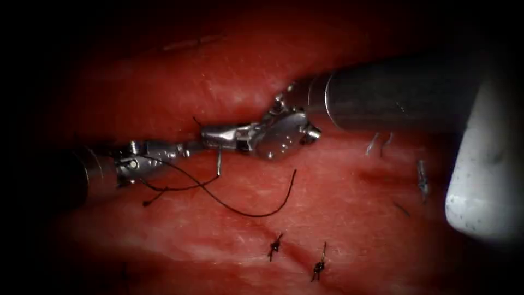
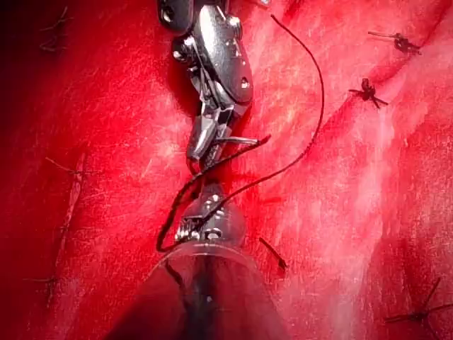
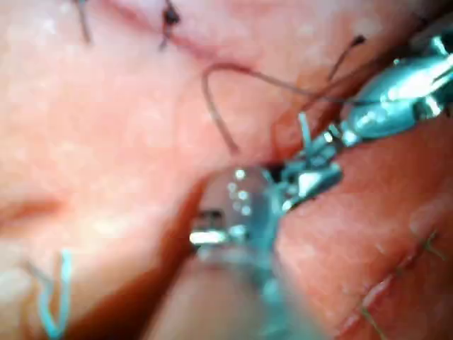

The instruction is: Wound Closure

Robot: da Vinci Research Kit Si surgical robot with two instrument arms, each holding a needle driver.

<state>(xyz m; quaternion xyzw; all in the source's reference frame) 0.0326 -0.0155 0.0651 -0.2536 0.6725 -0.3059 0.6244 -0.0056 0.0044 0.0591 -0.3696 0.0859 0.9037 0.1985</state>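
My right tool (image 1: 210, 135) comes in from the right with its jaws shut on the needle (image 1: 219, 161). The needle hangs down from the jaws as a short silver piece, off the tissue (image 1: 338, 191); where along its curve it is held I cannot tell. The needle (image 2: 241, 140) points down from the right tool (image 2: 202, 149), toward the tissue. Black thread (image 1: 245, 214) leaves the needle's lower end, loops over the tissue and ends free. My left tool (image 1: 185, 149) meets the right tip to tip, its jaws (image 2: 207, 205) at the needle and the thread draped over its wrist.
Two knotted black stitches (image 1: 274, 247) (image 1: 318, 266) close the cut below and to the right of the tools. Short cut thread ends (image 1: 376, 143) (image 1: 423, 180) lie on the tissue at the right. More stitches (image 2: 368, 91) (image 3: 168, 18) appear in the wrist views.
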